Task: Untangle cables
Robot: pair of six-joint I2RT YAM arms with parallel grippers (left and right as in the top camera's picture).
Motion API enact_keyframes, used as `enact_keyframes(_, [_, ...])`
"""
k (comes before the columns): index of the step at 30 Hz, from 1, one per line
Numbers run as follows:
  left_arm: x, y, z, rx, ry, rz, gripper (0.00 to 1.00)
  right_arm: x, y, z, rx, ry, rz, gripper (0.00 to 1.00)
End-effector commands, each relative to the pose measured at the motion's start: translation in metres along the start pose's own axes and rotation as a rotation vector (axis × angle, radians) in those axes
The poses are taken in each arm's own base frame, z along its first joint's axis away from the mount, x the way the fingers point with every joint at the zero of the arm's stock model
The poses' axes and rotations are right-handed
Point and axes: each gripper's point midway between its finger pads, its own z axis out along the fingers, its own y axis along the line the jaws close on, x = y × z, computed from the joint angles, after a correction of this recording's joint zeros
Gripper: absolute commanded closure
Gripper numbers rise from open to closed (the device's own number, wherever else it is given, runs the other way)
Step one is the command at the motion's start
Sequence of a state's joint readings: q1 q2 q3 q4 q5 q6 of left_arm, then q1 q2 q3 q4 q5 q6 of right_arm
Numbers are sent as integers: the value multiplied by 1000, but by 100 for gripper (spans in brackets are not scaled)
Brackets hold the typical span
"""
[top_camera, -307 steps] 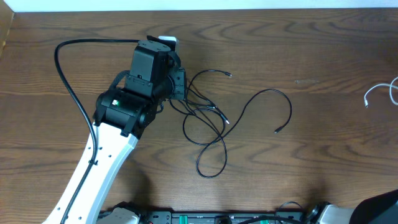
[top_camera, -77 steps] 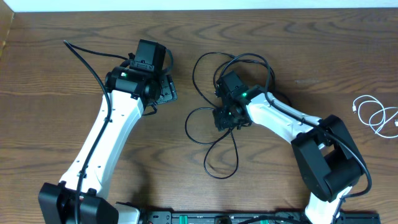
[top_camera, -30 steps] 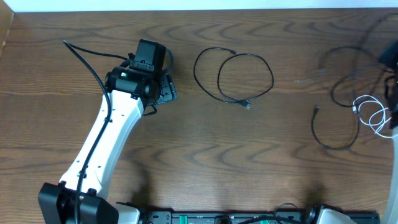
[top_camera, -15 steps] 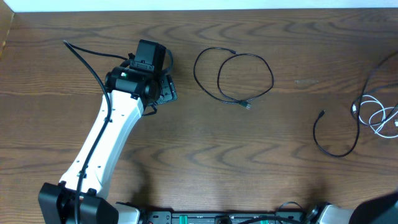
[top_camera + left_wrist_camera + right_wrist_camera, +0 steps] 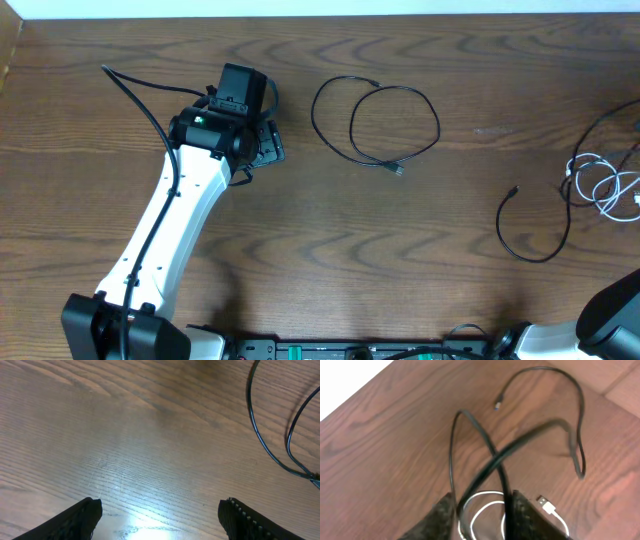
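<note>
**Desk inspection: three cables, two overlapping, right claw grip unconfirmed**

The reference item is the looped black cable [image 5: 437, 118], which is lying on the desk [image 5: 400, 260] in two overlapping rings, with one plug end resting at the lower edge of the rings.

To the left of this loop, the left arm [image 5: 160, 240] is reaching up across the desk. Its left claw [image 5: 266, 146] is hovering near the loop without touching it. The left wrist view is showing this claw [image 5: 160, 510] with its fingers spread wide and nothing between them. Bare wood is lying beneath it, and the loop [image 5: 248, 402] is passing through the upper right corner of that view.

Well to the right of the loop, a second black cable [image 5: 500, 222] is curving in an open hook on the desk, its plug end pointing up. One strand is rising from it toward the right edge of the overhead view.

Farther right of the loop again, a white cable [image 5: 605, 195] is sitting coiled in small rings, partly under the second black cable.

The right wrist view is showing the right claw [image 5: 481, 510] with its fingers drawn partway together. Strands of the second black cable [image 5: 451, 455] are running up out of the gap between them. Whether the fingers are actually pinching the strands cannot be told. The white cable [image 5: 547, 506] is lying below the claw, its flat plug showing.
</note>
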State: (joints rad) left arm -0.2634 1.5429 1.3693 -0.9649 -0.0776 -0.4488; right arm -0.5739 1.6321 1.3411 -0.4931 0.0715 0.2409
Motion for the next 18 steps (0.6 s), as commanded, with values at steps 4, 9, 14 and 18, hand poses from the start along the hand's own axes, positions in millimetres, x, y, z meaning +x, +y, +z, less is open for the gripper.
enact_keyframes(4, [-3,1,-3,-2,-14,-12,20,7,14,-2,-97,44,-25,44])
enact_keyframes(9, [-3,1,-3,-5,-10,-12,20,19,23,-7,-154,95,-30,37])
enact_keyframes(14, [-2,2,-3,-6,-8,-11,20,31,17,-21,-130,157,-17,34])
enact_keyframes(18, [-2,2,-3,-6,-7,-11,20,39,10,-45,-93,227,-3,27])
